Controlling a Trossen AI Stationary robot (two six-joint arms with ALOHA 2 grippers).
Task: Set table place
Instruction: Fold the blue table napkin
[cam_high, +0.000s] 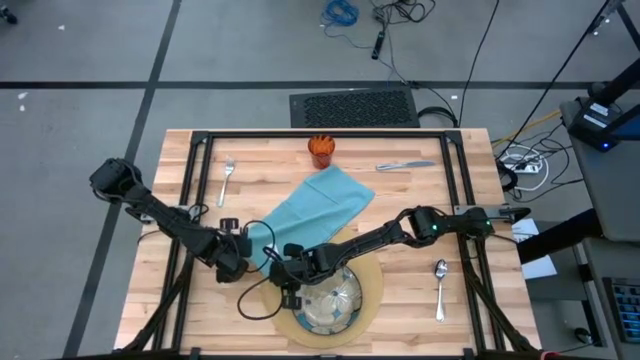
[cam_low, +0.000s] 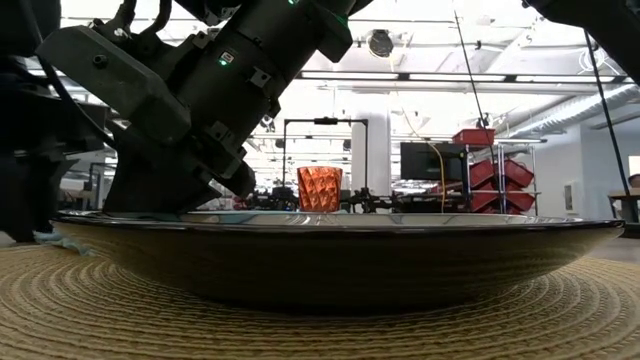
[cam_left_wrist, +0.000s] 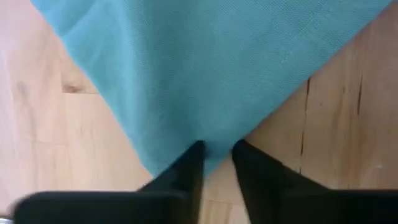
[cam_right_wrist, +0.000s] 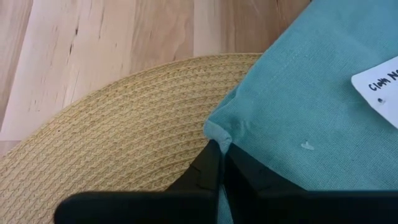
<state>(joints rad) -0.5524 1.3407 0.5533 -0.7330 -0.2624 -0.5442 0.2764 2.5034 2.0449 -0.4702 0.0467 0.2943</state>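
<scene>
Napkin-placing step, by my reading. The teal napkin lies mid-table, one corner over the mat holding the dish. The right gripper pinches that corner; the left gripper is closing on another. Next likely needs a coordinated lift.

One camera looks straight down over the whole worktop. Another sits at mat level, facing the room. Both wrist cameras press close on the napkin, shared with the overhead view.
</scene>
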